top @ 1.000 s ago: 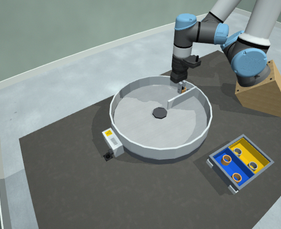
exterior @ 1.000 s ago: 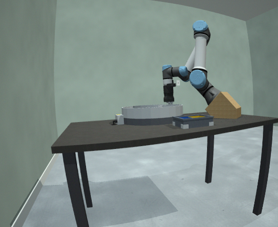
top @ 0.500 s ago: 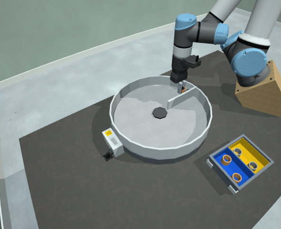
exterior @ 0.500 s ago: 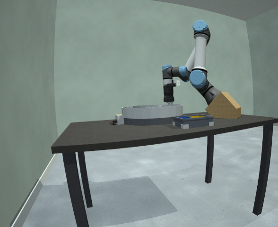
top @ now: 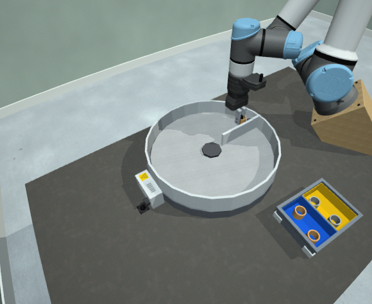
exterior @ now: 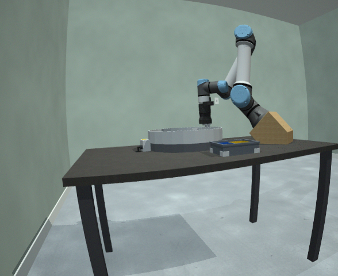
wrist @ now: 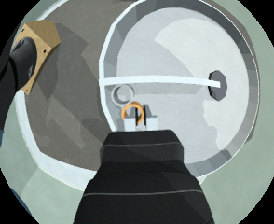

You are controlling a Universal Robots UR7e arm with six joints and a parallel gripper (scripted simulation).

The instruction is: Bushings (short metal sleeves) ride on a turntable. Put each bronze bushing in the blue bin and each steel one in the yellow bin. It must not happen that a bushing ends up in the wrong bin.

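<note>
1. Green walls, grey floor; dark table (exterior: 110, 166) carries everything. Turntable (top: 166, 192) sits mid-frame in the top view, bins at lower right, arm's wooden base (top: 359, 130) at upper right.
2. Gripper (top: 241, 116) hangs straight down inside the turntable's far rim, just beside the radial divider (top: 241, 129). Its fingers are pinched on a bronze bushing (wrist: 133, 112); the wrist view shows the orange ring between the pads, bore axis upright.
3. A steel bushing (wrist: 122, 93) stands just beyond the held one in the wrist view, close to the divider. Whether the two touch: cannot tell.
4. Blue bin (top: 305, 220) holds two bronze bushings; yellow bin (top: 340, 202) holds two steel ones. The two share one tray, blue on the left side, yellow on the right.
5. Key relation: from the gripper, the blue bin lies toward the lower right of the top view, across the turntable wall and well apart.
6. Judgement: lift clear of wall and divider first, then carry over. Risks: clipping the rim, or dropping in the neighbouring yellow bin.
</note>
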